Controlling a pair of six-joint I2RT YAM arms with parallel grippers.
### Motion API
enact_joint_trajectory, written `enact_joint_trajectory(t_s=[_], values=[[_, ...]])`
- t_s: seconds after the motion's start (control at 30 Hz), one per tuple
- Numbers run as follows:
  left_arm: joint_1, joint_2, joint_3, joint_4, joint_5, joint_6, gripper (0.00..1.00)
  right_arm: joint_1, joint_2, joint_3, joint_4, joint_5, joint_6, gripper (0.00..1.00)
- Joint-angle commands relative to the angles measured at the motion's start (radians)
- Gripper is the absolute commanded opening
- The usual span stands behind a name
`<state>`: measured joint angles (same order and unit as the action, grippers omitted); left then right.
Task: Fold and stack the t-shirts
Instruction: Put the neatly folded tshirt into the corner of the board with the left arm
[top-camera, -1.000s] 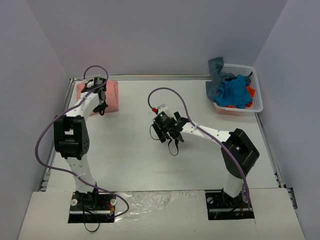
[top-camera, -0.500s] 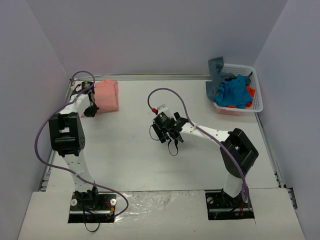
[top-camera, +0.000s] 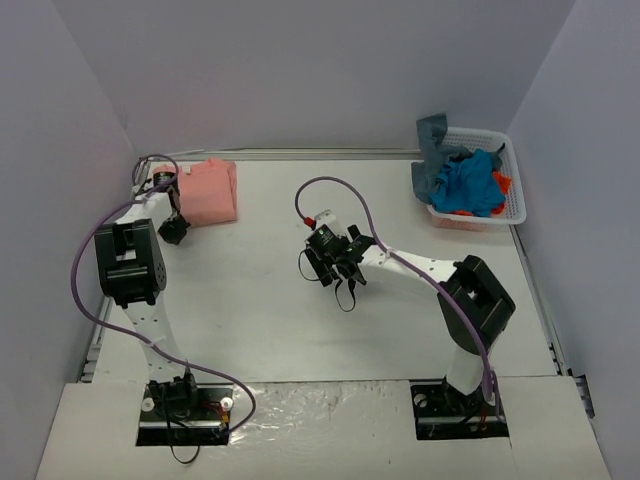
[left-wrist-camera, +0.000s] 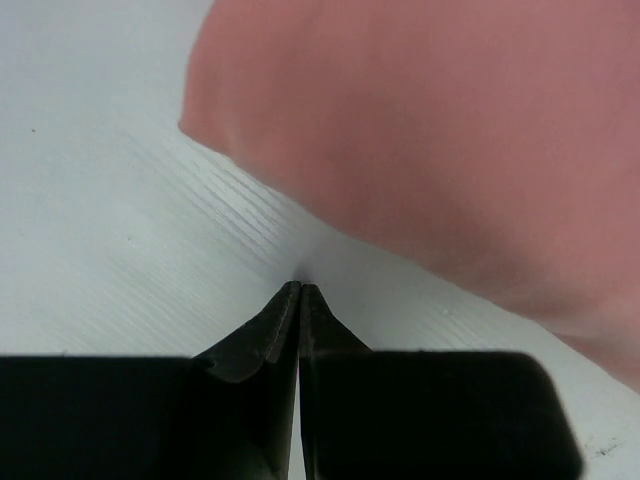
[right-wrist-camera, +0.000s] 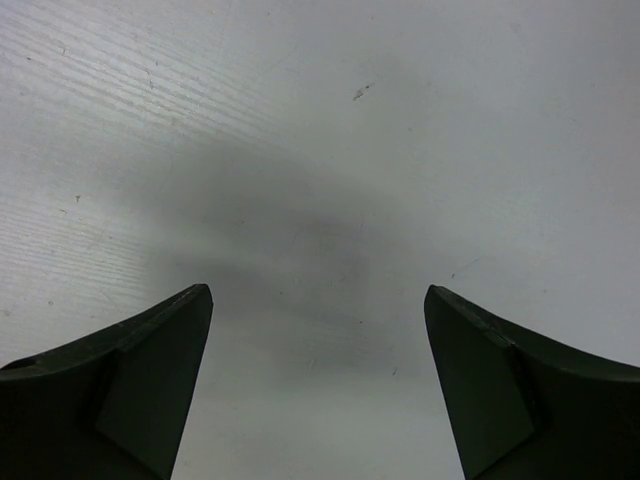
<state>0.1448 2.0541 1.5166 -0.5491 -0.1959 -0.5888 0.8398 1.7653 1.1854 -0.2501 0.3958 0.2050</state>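
A folded salmon-pink t-shirt (top-camera: 210, 192) lies at the table's far left; it fills the upper right of the left wrist view (left-wrist-camera: 450, 140). My left gripper (top-camera: 176, 230) is shut and empty, its tips (left-wrist-camera: 300, 288) on the bare table just in front of the shirt's edge. My right gripper (top-camera: 335, 272) is open and empty over the bare middle of the table, its gap (right-wrist-camera: 318, 300) showing only table. A bright blue t-shirt (top-camera: 468, 184), a slate grey-blue one (top-camera: 432, 140) and an orange-red one (top-camera: 501, 183) lie crumpled in the basket.
The white lattice basket (top-camera: 515, 200) stands at the far right by the right wall. Walls close in the table on three sides. A purple cable (top-camera: 335, 186) loops above the right arm.
My left gripper has pulled back off the pink t-shirt, towards the left and near side. The shirt lies where it was, its left part still under the left arm. The right arm has not moved.
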Motion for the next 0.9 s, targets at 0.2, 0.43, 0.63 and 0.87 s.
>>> enact_joint_trajectory(t_s=[0.2,0.43,0.63,0.87], values=[[0.048,0.038,0.076,0.011,0.039,-0.022,0.02,0.007,0.034,-0.012,-0.014,0.032,0.004,0.83],[0.087,0.064,0.102,0.037,0.085,-0.023,0.02,0.008,0.059,-0.006,-0.015,0.028,-0.001,0.84],[0.087,0.095,0.132,0.038,0.093,-0.020,0.02,0.007,0.083,0.003,-0.017,0.028,-0.003,0.84],[0.088,0.140,0.186,0.035,0.107,-0.014,0.02,0.005,0.106,0.003,-0.017,0.034,-0.004,0.83]])
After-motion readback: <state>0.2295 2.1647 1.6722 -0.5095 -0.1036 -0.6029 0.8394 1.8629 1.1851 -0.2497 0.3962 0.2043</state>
